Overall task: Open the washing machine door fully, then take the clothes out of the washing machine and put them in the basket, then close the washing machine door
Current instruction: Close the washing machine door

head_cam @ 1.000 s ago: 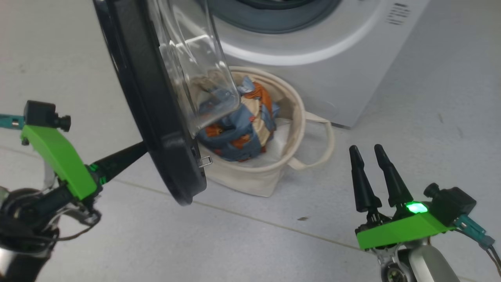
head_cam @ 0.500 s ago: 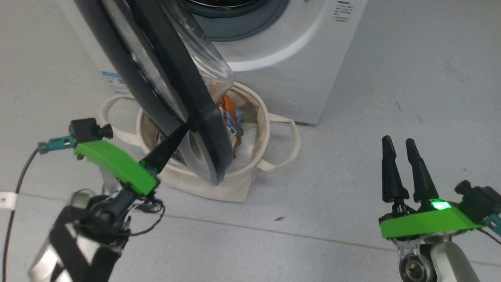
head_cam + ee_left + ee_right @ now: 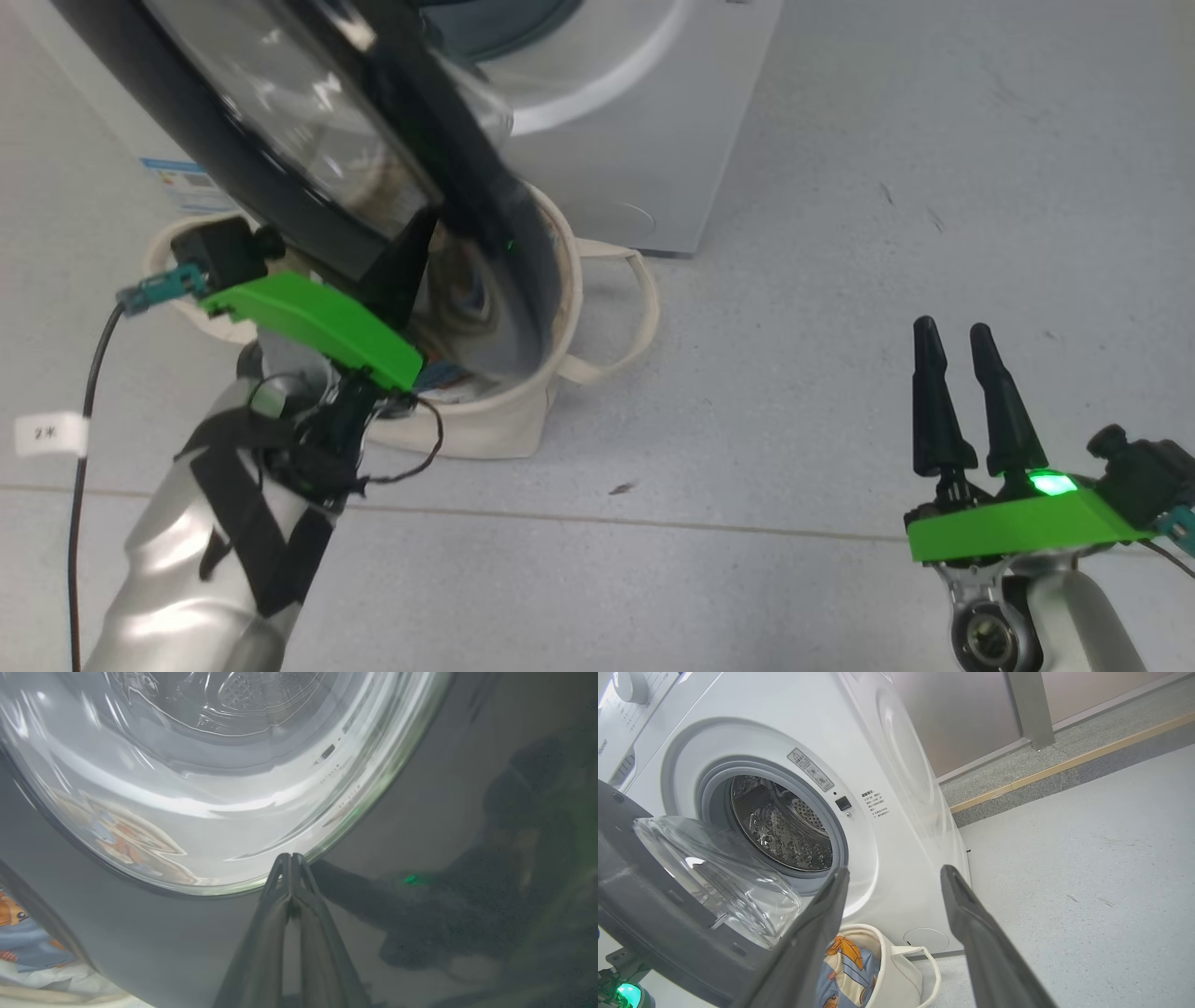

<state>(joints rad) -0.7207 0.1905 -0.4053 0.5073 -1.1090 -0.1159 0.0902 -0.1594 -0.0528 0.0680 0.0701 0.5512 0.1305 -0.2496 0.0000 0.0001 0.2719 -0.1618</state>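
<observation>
The glossy black washing machine door (image 3: 187, 140) stands partly open over the basket (image 3: 523, 420). My left gripper (image 3: 418, 241) is shut with nothing in it, and its joined tips (image 3: 290, 856) press on the door's (image 3: 420, 812) outer face at the rim of the glass porthole. The clothes (image 3: 845, 970), blue with orange and cream, lie in the basket (image 3: 901, 970) and show again at the lower left (image 3: 28, 947). The washing machine (image 3: 896, 765) shows a bare steel drum (image 3: 784, 826). My right gripper (image 3: 952, 327) hangs open and empty over the floor, well to the right.
The basket sits tight against the machine's (image 3: 635, 140) front, under the door's (image 3: 654, 914) swing. Open grey floor (image 3: 840, 233) spreads to the right. A cable with a white tag (image 3: 51, 434) hangs by my left arm. A raised kerb (image 3: 1064, 760) runs along the wall.
The head camera has swung, shifting the whole picture. My left gripper has stayed on the door's outer face as the door has turned toward the machine. The right gripper has moved sideways, still open.
</observation>
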